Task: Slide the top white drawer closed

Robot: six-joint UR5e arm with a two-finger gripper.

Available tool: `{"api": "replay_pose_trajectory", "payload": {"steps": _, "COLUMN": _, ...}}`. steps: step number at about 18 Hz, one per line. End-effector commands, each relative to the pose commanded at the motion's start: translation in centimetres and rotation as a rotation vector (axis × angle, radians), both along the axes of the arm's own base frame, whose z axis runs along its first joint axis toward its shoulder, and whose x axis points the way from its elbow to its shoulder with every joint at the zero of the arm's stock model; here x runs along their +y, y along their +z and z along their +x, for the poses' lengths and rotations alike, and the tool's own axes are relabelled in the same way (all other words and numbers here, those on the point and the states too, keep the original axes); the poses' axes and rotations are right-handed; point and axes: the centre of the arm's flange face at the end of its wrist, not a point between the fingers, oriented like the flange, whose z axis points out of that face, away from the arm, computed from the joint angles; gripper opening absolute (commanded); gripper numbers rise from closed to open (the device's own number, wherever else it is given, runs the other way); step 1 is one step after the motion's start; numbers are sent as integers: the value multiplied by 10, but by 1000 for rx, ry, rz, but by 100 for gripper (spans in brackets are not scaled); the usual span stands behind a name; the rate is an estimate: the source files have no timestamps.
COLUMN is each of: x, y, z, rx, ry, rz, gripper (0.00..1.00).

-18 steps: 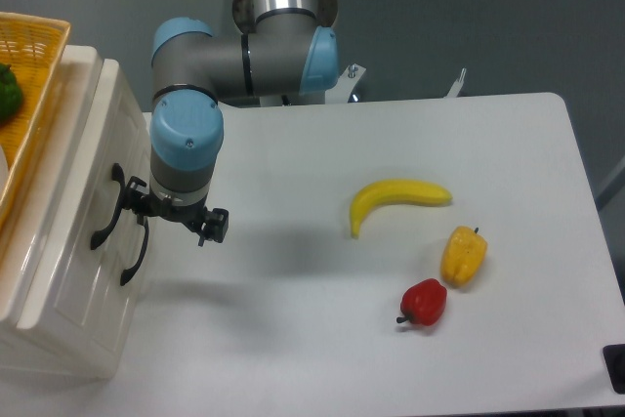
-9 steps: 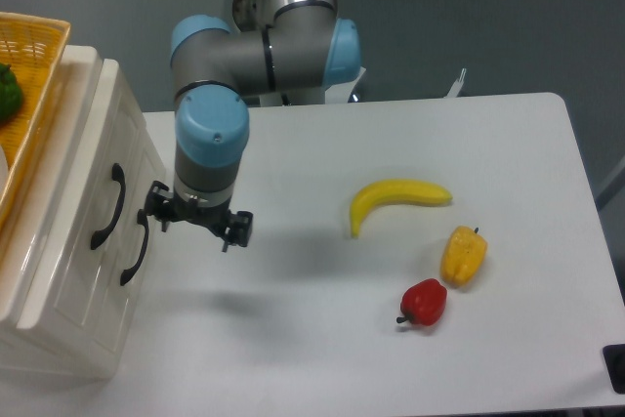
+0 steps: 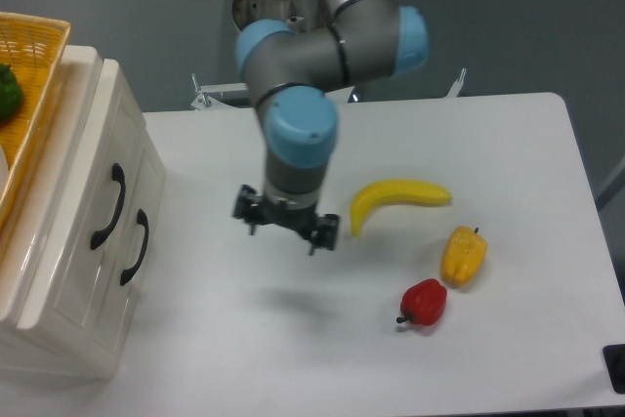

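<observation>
Tool [image 3: 284,227] downward, fingers apart, empty

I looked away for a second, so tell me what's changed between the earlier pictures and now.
The gripper left the top white drawer handle and swung right across the table, toward the banana, holding nothing. The drawer looks shut throughout; banana, yellow pepper and red pepper stayed put.

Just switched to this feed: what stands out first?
The arm's claw hangs over mid-table, holding nothing, just left of a banana. Right of that lie a yellow pepper and a red pepper. At far left, the top white drawer sits flush in its cabinet.
</observation>
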Motion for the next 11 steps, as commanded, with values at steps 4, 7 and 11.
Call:
{"api": "replay_pose_trajectory", "payload": {"steps": 4, "x": -29, "y": -7, "z": -36, "rx": 40, "ry": -89, "rz": -53, "gripper": 100}}
{"api": "replay_pose_trajectory", "payload": {"steps": 7, "x": -50, "y": -13, "z": -63, "rx": 44, "ry": -151, "rz": -55, "gripper": 100}}
{"api": "replay_pose_trajectory", "payload": {"steps": 11, "x": -88, "y": -27, "z": -111, "rx": 31, "ry": -217, "rz": -53, "gripper": 100}}
